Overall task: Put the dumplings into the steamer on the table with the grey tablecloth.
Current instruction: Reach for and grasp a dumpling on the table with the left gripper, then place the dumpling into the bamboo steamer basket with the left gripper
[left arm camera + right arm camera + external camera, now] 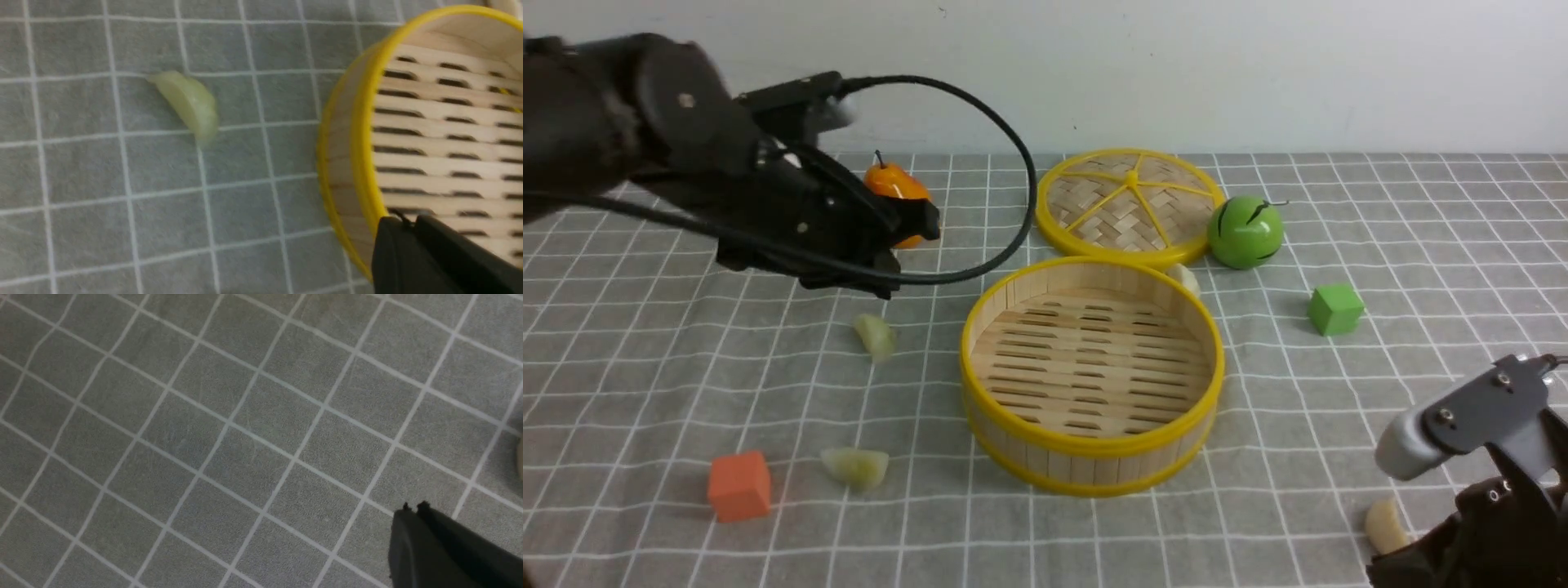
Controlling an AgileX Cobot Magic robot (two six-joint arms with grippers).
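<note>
Dumplings (876,336): you can see four, all lying on the desk (645,392), none inside the steamer (1094,445).
Green pair: the far green dumpling (876,336) lies left of the steamer, under your left arm. The near green dumpling (855,467) lies beside the orange cube (738,486).
Cream pair: the back cream dumpling (1188,278) peeks out between the steamer and the lid (1131,208). The front cream dumpling (1386,527) lies by your right arm.
Steamer: upright in the middle of the grey tablecloth (1421,269).
Left end effector (408,222): fingers pressed together, up over the desk, near the steamer's rim.
Right end effector (413,508): fingers pressed together, over plain cloth.
</note>
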